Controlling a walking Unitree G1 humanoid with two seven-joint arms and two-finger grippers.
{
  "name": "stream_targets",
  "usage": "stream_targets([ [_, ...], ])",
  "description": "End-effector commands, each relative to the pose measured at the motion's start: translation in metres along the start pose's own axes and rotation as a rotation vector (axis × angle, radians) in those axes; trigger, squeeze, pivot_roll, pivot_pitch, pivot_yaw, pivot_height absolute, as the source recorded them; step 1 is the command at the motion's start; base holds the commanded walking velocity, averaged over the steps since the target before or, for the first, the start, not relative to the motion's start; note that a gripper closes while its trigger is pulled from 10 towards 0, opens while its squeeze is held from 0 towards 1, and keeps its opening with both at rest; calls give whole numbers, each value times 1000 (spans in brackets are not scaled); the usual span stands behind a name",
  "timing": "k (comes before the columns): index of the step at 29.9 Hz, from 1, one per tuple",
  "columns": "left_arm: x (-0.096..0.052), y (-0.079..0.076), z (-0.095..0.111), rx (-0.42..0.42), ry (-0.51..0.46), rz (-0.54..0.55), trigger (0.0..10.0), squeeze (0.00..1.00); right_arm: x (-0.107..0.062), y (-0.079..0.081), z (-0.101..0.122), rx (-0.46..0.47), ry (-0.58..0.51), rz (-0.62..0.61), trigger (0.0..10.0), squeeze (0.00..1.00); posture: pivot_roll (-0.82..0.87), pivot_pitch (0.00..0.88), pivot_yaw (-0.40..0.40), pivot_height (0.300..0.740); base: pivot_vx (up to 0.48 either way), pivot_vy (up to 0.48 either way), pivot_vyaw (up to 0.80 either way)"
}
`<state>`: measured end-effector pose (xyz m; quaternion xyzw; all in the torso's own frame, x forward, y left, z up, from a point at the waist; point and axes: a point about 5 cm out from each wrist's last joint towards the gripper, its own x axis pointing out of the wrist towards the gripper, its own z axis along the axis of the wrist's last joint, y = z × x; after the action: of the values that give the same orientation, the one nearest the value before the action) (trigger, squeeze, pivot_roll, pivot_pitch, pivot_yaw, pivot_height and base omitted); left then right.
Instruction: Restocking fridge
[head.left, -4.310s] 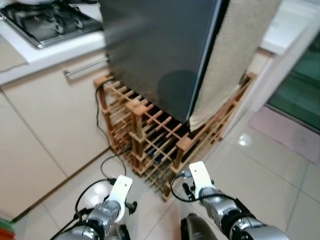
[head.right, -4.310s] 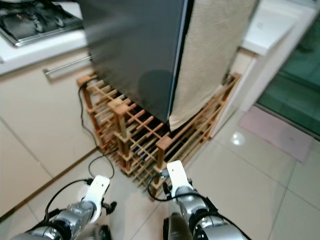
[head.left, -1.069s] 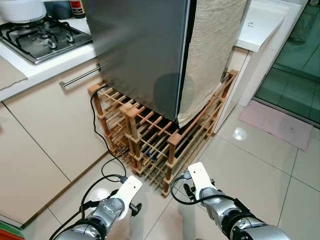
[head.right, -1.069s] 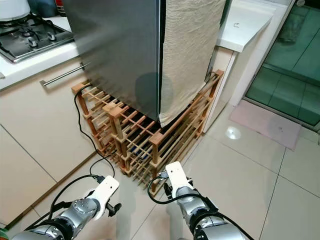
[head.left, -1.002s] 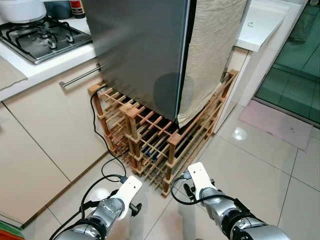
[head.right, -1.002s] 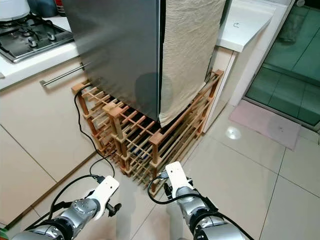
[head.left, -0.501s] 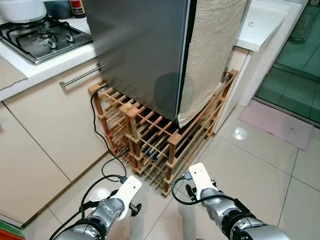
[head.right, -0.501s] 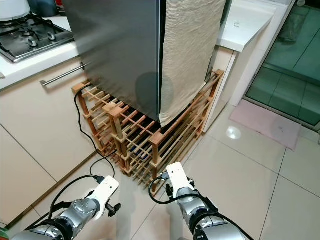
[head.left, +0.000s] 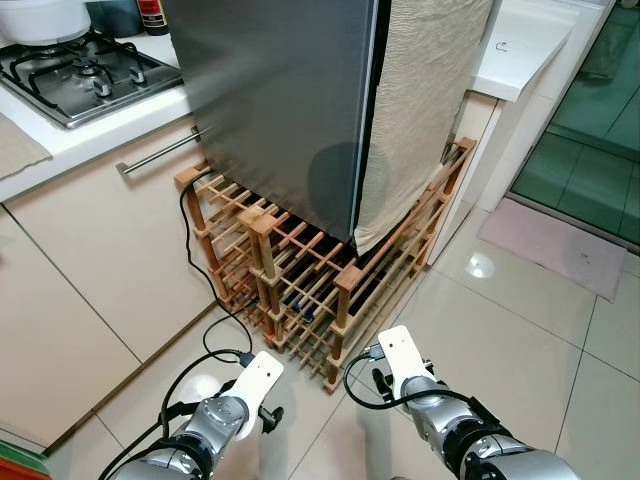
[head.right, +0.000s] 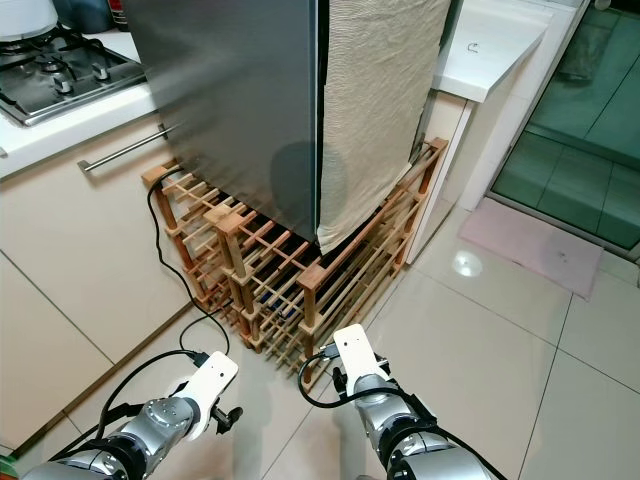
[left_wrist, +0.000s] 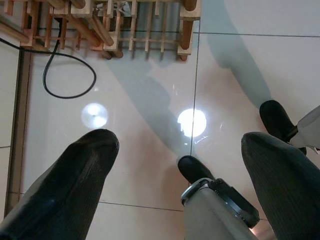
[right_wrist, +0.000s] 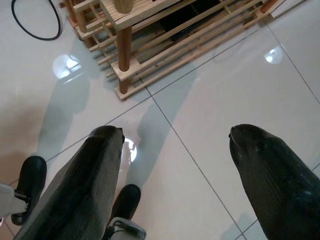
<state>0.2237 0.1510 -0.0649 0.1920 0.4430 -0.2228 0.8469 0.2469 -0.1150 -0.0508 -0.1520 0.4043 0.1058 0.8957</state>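
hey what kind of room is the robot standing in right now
Most likely a home kitchen. A gas stove sits in a white counter over cream cabinets, and a grey fridge stands on a wooden wine rack on the tiled floor.

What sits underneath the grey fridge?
A wooden lattice wine rack carries the tall grey metal fridge. A black cable trails down beside the rack onto the tiled floor. The rack's dark inner slots are too shadowed to tell their contents.
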Motion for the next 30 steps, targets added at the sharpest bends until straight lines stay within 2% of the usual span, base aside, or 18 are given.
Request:
stream_targets([
  [1,0,3,1,-42,-2,16,10000,0,0,-1,2,34,2,-6,10000,212,-84,12,5,740,0,0,0],
  [2,0,3,1,-42,-2,16,10000,0,0,-1,2,34,2,-6,10000,212,-84,12,5,740,0,0,0],
  [3,0,3,1,-86,-5,25,10000,0,0,-1,1,70,9,-13,10000,216,-85,12,4,740,0,0,0],
  [4,0,3,-1,-168,-9,45,10000,0,0,0,-2,153,21,-33,10000,212,-84,10,3,740,0,0,0],
  [5,0,3,-1,-168,-9,45,10000,0,0,0,-2,153,21,-33,10000,212,-84,10,3,740,0,0,0],
  [6,0,3,-3,-249,-9,70,10000,0,0,0,-4,235,35,-56,10000,212,-85,9,3,740,0,0,0],
  [9,0,3,-5,-301,-7,88,10000,0,0,0,-6,280,44,-68,10000,212,-85,9,3,740,0,0,0],
  [11,0,3,-8,-397,0,124,10000,0,-1,2,-10,431,62,-125,10000,220,-86,9,2,740,0,0,0],
  [12,0,3,-10,-475,5,153,10000,0,-2,2,-13,525,82,-164,10000,220,-86,8,-1,740,0,0,0],
  [18,0,2,-13,-605,14,200,10000,0,-2,0,-12,473,91,-163,10000,220,-85,9,-4,740,0,0,0],
  [20,0,1,-15,-661,21,217,10000,0,-2,0,-12,486,94,-167,10000,224,-85,8,-2,740,0,0,0],
  [22,0,1,-15,-679,25,221,10000,0,-2,0,-12,490,95,-168,10000,224,-85,8,-2,740,0,0,0],
  [23,0,0,-16,-720,32,223,10000,0,-2,1,-12,514,97,-175,10000,220,-86,4,6,740,0,0,0],
  [24,0,0,-16,-720,32,223,10000,0,-2,1,-12,514,97,-175,10000,220,-86,4,6,740,0,0,0],
  [25,0,-1,-17,-681,55,215,10000,0,-2,2,-14,555,105,-187,10000,224,-88,2,14,740,0,0,0],
  [26,0,0,-17,-647,59,208,10000,0,-2,2,-14,558,106,-185,10000,220,-89,2,16,740,0,0,0],
  [30,0,-1,-16,-609,61,188,10000,0,-2,1,-14,523,101,-170,10000,224,-97,1,24,740,0,0,0],
])
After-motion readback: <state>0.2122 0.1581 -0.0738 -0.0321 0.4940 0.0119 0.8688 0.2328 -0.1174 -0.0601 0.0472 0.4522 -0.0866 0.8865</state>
